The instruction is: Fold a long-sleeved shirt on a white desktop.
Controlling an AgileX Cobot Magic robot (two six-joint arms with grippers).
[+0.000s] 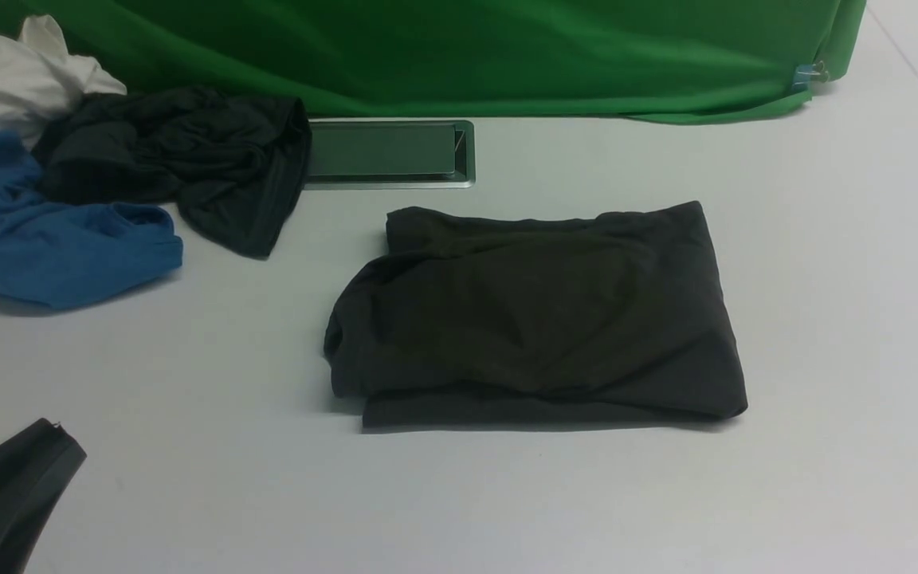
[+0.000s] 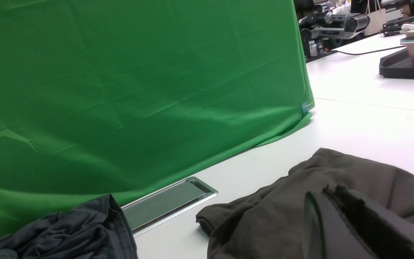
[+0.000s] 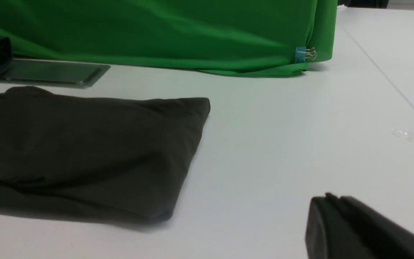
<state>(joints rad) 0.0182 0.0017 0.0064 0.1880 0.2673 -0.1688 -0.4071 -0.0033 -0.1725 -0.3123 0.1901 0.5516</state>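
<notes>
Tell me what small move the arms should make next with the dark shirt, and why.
Probably none on the cloth: just draw both arms back. The long-sleeved shirt already lies as a compact folded rectangle on the white desktop, and the left gripper and right gripper are shut, empty and clear of it.

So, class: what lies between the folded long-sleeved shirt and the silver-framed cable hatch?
Nothing: in the front view, only bare white desktop separates the long-sleeved shirt from the cable hatch.
</notes>
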